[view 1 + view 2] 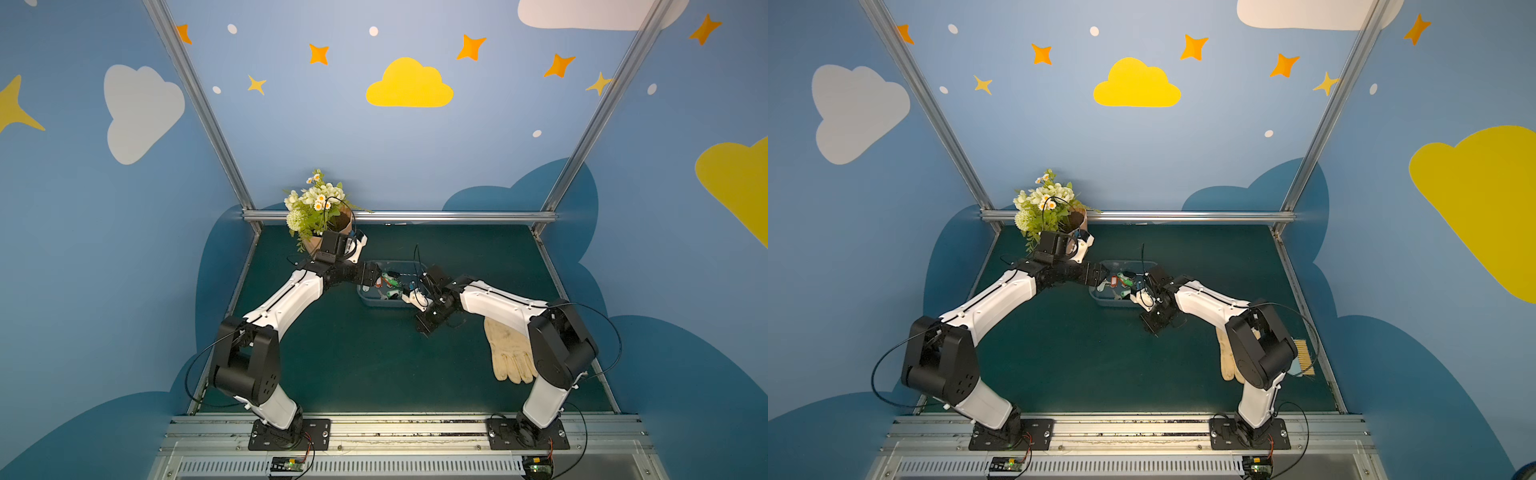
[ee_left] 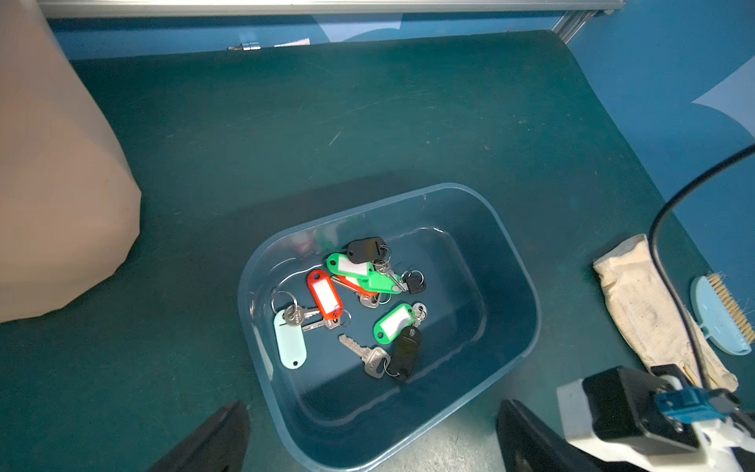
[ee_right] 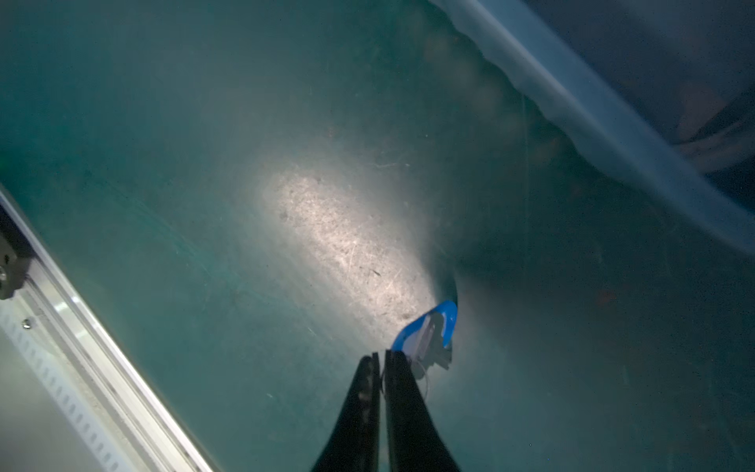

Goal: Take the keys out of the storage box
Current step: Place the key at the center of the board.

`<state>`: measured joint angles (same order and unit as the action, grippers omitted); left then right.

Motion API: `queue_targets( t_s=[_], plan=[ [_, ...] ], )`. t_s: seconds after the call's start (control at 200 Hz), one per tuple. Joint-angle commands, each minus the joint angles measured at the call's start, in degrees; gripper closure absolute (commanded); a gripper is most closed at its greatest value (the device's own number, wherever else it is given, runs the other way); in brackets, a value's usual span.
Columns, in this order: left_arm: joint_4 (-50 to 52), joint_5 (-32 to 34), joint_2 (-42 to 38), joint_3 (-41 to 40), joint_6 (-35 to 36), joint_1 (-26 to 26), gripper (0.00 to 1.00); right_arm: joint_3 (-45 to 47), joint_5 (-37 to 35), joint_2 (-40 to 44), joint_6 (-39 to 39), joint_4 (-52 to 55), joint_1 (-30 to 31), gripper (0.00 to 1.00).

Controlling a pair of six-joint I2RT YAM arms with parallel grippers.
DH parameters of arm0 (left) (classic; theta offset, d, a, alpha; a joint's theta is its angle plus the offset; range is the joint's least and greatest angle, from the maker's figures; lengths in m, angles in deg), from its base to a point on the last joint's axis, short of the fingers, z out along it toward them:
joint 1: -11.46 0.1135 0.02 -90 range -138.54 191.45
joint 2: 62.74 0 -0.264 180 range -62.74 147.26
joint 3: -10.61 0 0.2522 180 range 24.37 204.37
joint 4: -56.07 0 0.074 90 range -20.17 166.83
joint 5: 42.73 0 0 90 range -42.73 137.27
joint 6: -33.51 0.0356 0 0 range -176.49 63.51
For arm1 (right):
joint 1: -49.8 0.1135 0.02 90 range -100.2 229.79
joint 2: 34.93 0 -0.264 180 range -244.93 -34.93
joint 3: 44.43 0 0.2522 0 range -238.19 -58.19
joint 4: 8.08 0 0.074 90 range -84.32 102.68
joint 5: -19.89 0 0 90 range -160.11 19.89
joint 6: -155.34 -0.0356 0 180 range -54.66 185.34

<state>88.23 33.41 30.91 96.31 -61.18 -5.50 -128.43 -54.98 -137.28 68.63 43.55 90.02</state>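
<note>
Now the right gripper (image 3: 382,355) points down at the mat (image 3: 286,163) just outside the box (image 2: 510,310), with the blue key (image 3: 429,327) lying at its tips. Its jaws are almost together, with only a thin slit between them. The tag sits off to one side of the slit, and I cannot tell whether the ring is pinched. The other keys (image 2: 351,302) are in the box, most of them overlapping in a heap near the middle. The left gripper (image 2: 372,404) hovers over the box's near rim with its jaws spread wide and holding nothing.

The step in hand looks like setting down the blue key. To do it well, the right jaws should part fully and the gripper should lift straight up, so the ring does not snag on a finger and drag. The key should end up clear of the box wall.

For the next pick, the left gripper would do best with a key that lies apart from the heap. The pale-tagged key (image 2: 290,343) near one wall is a good choice. Closing across the flat tag should hold better than closing on the thin ring. The box looks light, so a slow descent should keep it from shifting.
</note>
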Motion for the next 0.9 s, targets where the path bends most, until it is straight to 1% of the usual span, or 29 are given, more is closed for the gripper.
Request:
queue_targets(
  t_s=[0.0, 0.02, 0.12, 0.215, 0.29, 0.411, 0.481, 0.521, 0.561, 0.601, 0.686, 0.791, 0.891],
  plan=[
    [1.5, 0.1, 2.0, 2.8, 1.9, -0.4, 0.00, -0.6, -2.7, 1.0, 1.6, 2.3, -0.3, 0.73],
    [1.6, 0.1, 2.4, 3.2, 2.1, -0.6, 0.00, -0.8, -3.0, 1.1, 1.8, 2.4, -0.4, 0.71],
    [1.9, -0.1, 4.3, 4.9, 2.5, -1.0, 0.00, -1.9, -4.2, 1.9, 2.0, 3.6, -0.8, 0.68],
    [2.1, -0.6, 5.7, 6.4, 2.9, -1.3, 0.00, -3.1, -4.7, 2.9, 1.7, 4.7, -1.3, 0.68],
    [2.4, -0.6, 6.6, 7.4, 3.3, -1.4, 0.00, -4.2, -2.2, 3.9, 2.1, 5.9, -1.4, 0.68],
    [2.4, -0.4, 7.5, 8.0, 3.5, -1.4, 0.00, -1.5, -0.3, 5.0, 4.5, 5.9, 1.0, 0.57],
    [2.2, -0.4, 7.8, 8.3, 3.5, -1.4, 0.00, 0.8, -2.2, 4.6, 5.7, 5.2, 3.2, 0.52],
    [2.2, -0.4, 7.9, 8.3, 3.4, -1.4, 0.00, 1.8, -3.1, 4.0, 5.7, 4.6, 3.8, 0.51],
    [2.2, -0.3, 8.0, 8.4, 3.3, -1.4, 0.00, 2.4, -4.1, 3.4, 4.9, 4.1, 4.1, 0.50],
    [2.3, -0.2, 7.9, 8.4, 3.3, -1.4, 0.00, 2.9, -4.6, 3.0, 3.8, 3.4, 4.1, 0.47],
    [2.3, -0.2, 7.9, 8.3, 3.4, -1.4, 0.00, 3.1, -5.9, 1.5, 2.0, 2.1, 4.4, 0.32],
    [2.7, 0.1, 7.9, 8.4, 3.7, -1.4, 0.00, 1.5, -9.6, -1.8, 0.9, 1.9, 5.7, 0.32],
    [3.3, 0.1, 7.8, 8.6, 4.4, -1.4, 0.00, 0.1, -13.4, -4.2, -0.3, 1.0, 7.0, 0.37]
  ],
)
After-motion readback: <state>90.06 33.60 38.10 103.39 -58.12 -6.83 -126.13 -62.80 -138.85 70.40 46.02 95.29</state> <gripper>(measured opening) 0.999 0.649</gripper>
